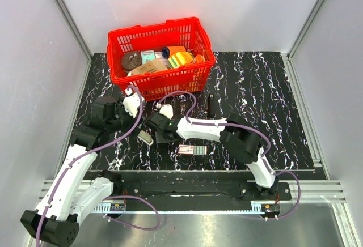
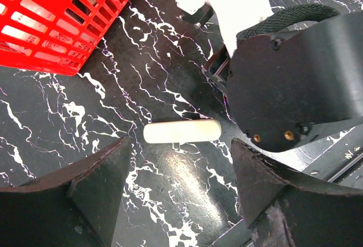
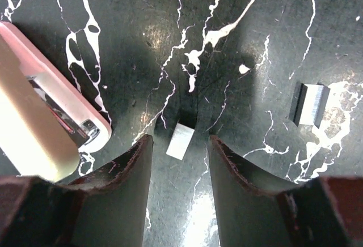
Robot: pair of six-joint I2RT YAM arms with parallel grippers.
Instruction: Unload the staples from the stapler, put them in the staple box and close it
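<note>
The stapler (image 3: 39, 128), pink with a cream top, lies at the left of the right wrist view with its metal staple channel showing. It also shows in the left wrist view (image 2: 181, 131) and the top view (image 1: 145, 137). A short strip of staples (image 3: 180, 141) lies on the table between the tips of my open right gripper (image 3: 178, 145), untouched. A second staple block (image 3: 311, 104) lies to the right. My left gripper (image 2: 178, 167) is open and empty, well above the stapler. In the top view both grippers, left (image 1: 126, 123) and right (image 1: 152, 128), hover beside the stapler.
A red basket (image 1: 116, 37) full of items stands at the back, close behind the grippers. A staple box (image 1: 191, 149) lies in front of the right arm and a thin black item (image 1: 210, 104) behind it. The right arm's black body (image 2: 295, 82) crowds the left gripper's right side.
</note>
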